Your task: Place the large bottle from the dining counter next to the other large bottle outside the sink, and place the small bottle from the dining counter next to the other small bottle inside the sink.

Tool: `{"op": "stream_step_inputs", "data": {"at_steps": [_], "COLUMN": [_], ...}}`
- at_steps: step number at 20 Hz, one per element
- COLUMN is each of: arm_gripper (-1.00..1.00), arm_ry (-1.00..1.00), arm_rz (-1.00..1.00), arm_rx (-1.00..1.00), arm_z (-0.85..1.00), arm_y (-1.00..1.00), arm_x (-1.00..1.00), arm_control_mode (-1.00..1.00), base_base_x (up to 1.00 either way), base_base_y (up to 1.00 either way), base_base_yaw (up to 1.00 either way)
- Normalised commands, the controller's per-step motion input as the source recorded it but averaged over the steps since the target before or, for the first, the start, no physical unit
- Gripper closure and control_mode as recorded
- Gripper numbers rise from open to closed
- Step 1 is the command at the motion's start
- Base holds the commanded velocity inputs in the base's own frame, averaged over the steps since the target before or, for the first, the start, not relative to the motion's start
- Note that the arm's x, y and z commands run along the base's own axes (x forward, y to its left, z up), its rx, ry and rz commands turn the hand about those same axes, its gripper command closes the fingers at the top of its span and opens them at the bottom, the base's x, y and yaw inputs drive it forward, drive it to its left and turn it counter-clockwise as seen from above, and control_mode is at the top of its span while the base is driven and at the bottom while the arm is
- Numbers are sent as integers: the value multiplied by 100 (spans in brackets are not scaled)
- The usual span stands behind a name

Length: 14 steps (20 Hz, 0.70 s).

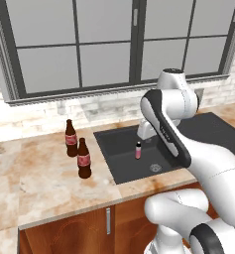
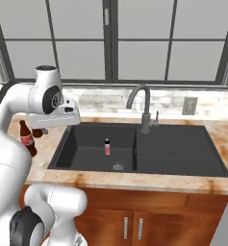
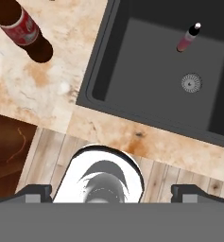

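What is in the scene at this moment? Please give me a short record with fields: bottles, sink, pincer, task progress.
bottles on counter: two large brown bottles with red labels, one nearer the window, one nearer the counter edge, standing upright side by side, left of the sink
bottle in sink: small pink bottle, upright, near the drain
sink: dark basin with a faucet behind it
pincer: pincer open, holding nothing, above the counter's front edge
task progress: large bottles together outside the sink; no small black bottle in the sink yet

dark-brown bottles — red labels; pink bottle; black sink.
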Motion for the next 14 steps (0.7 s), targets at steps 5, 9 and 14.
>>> {"op": "stream_step_inputs", "data": {"at_steps": [5,9,14], "arm_gripper": [-100,-100,-100], "arm_ry": [0,0,0], "arm_rz": [0,0,0], "arm_rx": [0,0,0], "arm_z": [0,0,0], "arm_y": [0,0,0], "arm_x": [0,0,0], "arm_control_mode": [100,100,100], "base_base_x": [0,-46,-85], "base_base_y": [0,-11,-34], "base_base_yaw": [0,-5,-33]}}
